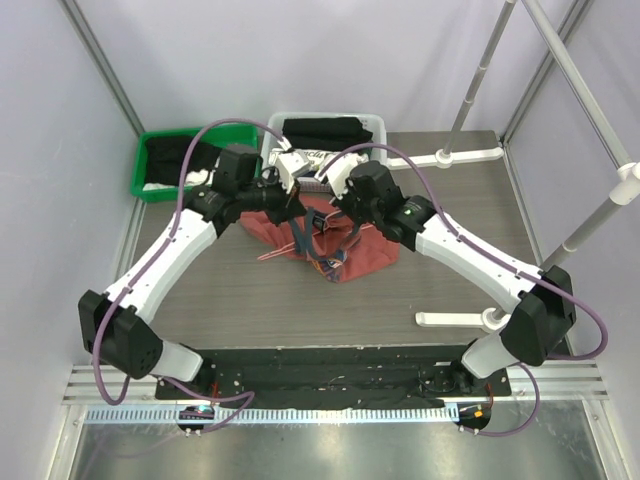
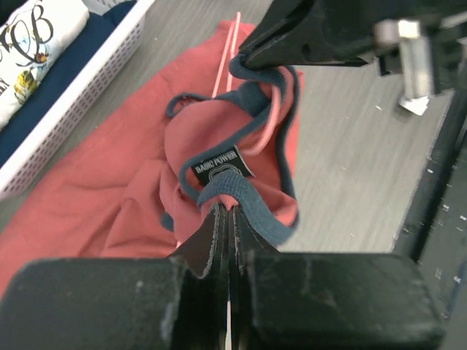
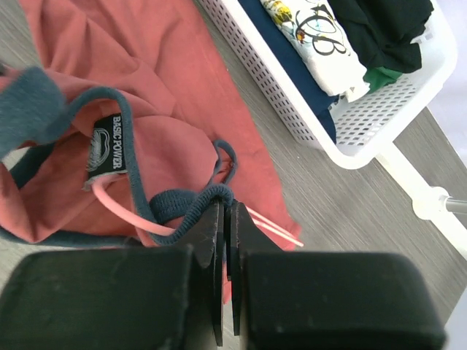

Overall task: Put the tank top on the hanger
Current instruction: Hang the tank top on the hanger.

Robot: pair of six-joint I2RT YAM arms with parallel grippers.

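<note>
tank top [image 1: 335, 245] bunched on table just on the near side of white basket [image 1: 378, 128], neck label up, body lying toward basket

navy trim pulled up in two loops: left gripper [image 2: 228, 213] pressed together on one, right gripper [image 3: 225, 213] pinching another, both at the shirt's strap end, close together

hanger [image 3: 124, 216] mostly buried in cloth, curved wire runs from label to right jaws, straight wires stick out past shirt edge beside them; wire itself pinched or not, can't tell

judgement: right arm nearer the wire, strap must be drawn over that hanger end, long axis roughly along the line between the grippers
</note>
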